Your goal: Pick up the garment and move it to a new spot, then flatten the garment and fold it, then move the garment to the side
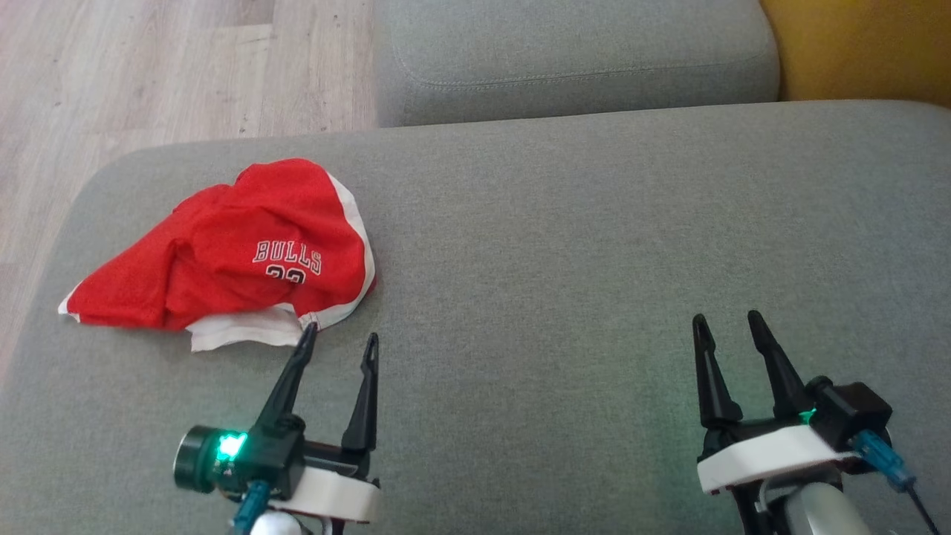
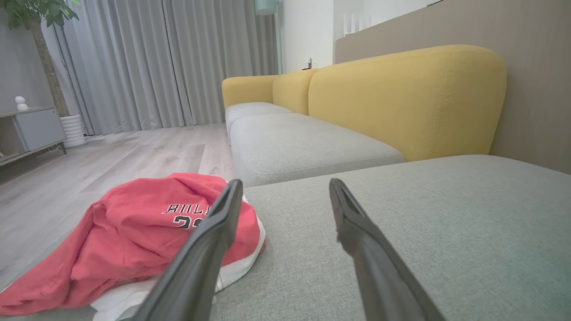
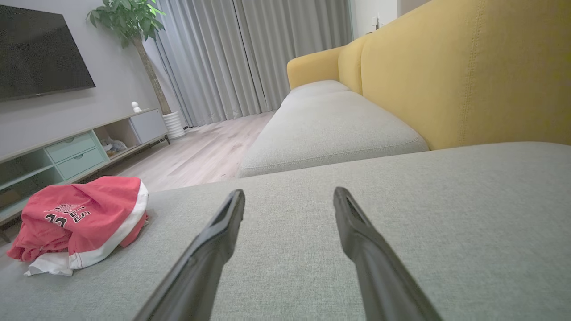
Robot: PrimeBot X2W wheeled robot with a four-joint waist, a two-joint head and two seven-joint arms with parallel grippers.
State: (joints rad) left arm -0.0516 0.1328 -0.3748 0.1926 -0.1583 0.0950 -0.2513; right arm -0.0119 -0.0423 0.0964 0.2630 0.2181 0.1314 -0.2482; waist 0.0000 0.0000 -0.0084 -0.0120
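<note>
A crumpled red garment [image 1: 230,253] with white trim and "BULLS" lettering lies on the left part of the grey sofa seat [image 1: 594,245]. My left gripper [image 1: 339,333] is open just in front of its near white edge, the left fingertip almost at the cloth. Seen from the left wrist, the garment [image 2: 129,236] sits to the left of the open left gripper [image 2: 285,187], partly behind the left finger. My right gripper [image 1: 726,318] is open over bare cushion far to the right. From the right wrist, the garment [image 3: 80,218] lies far left of the open right gripper [image 3: 290,194].
A second grey cushion [image 1: 572,59] adjoins the far side, with the yellow backrest [image 2: 401,98] to the right. Wooden floor [image 1: 148,67] lies beyond the seat's left edge. A TV cabinet [image 3: 67,151], a potted tree [image 3: 134,26] and curtains [image 2: 156,62] stand across the room.
</note>
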